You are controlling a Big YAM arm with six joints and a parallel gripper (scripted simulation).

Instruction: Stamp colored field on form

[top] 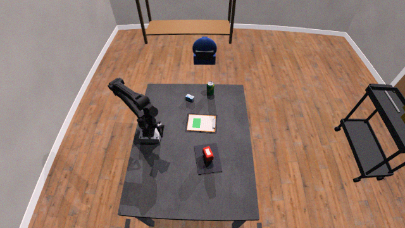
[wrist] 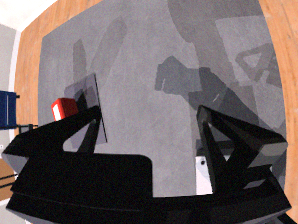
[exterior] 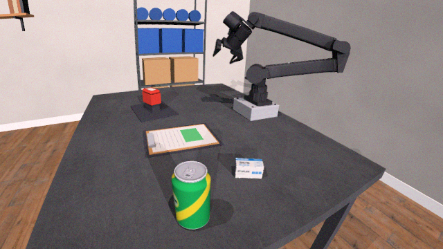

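A red stamp [top: 207, 152] [exterior: 151, 96] [wrist: 64, 108] stands upright on a small dark mat [top: 211, 168] [exterior: 167, 113] [wrist: 91, 88] on the table. A clipboard form [top: 207, 123] [exterior: 166, 140] lies flat beside the mat and bears a green field [top: 196, 123] [exterior: 191, 135]. My gripper [exterior: 226, 52] [wrist: 148, 110] is open and empty. It hangs high above the table near the arm's base, well away from the stamp and the form.
A green can [top: 210, 88] [exterior: 191, 195] and a small white-blue box [top: 189, 97] [exterior: 249, 168] stand beyond the form. The arm's grey base [top: 149, 138] [exterior: 256, 110] sits at the table edge. A cart [top: 373, 133] and a blue chair [top: 204, 50] stand on the floor.
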